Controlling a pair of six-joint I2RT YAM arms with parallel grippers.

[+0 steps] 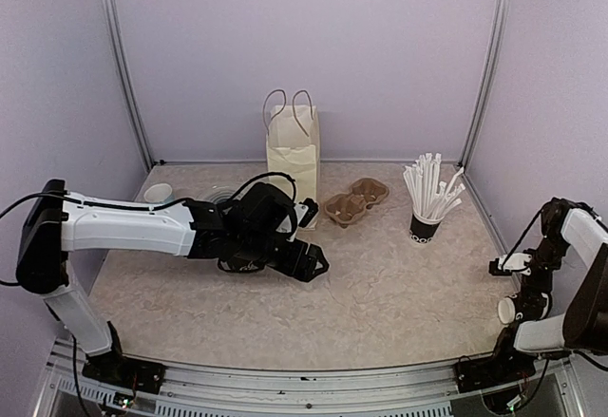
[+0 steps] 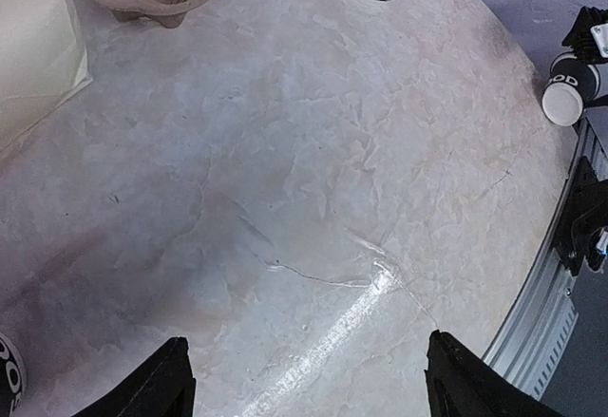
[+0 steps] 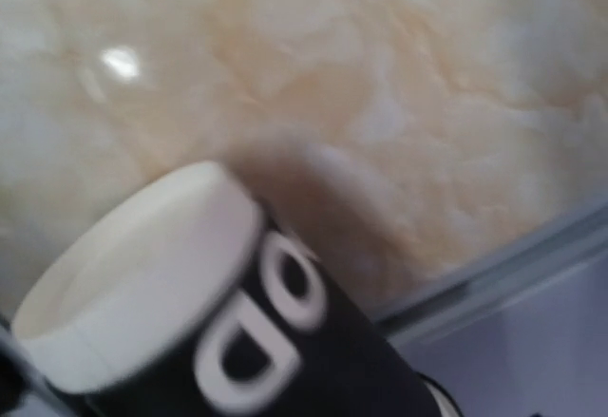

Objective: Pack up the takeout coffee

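One takeout coffee cup [image 1: 508, 310], black with white lettering, is tilted with its white end up at the table's right edge. It fills the lower part of the right wrist view as a blurred cup [image 3: 237, 341]. My right gripper [image 1: 508, 279] hangs just over it; its fingers do not show, so a hold is unclear. My left gripper [image 2: 304, 393] stands open over bare table near the middle, also seen from above as the left gripper [image 1: 312, 265]. A sliver of another black lettered cup [image 2: 6, 377] shows at the left wrist view's edge.
A cream paper bag [image 1: 293, 146] stands at the back centre. A cardboard cup carrier [image 1: 356, 200] lies to its right. A black cup of white straws [image 1: 425, 222] stands at the back right. A small pale cup [image 1: 158, 192] sits back left. The metal rail [image 1: 313, 379] runs along the near edge.
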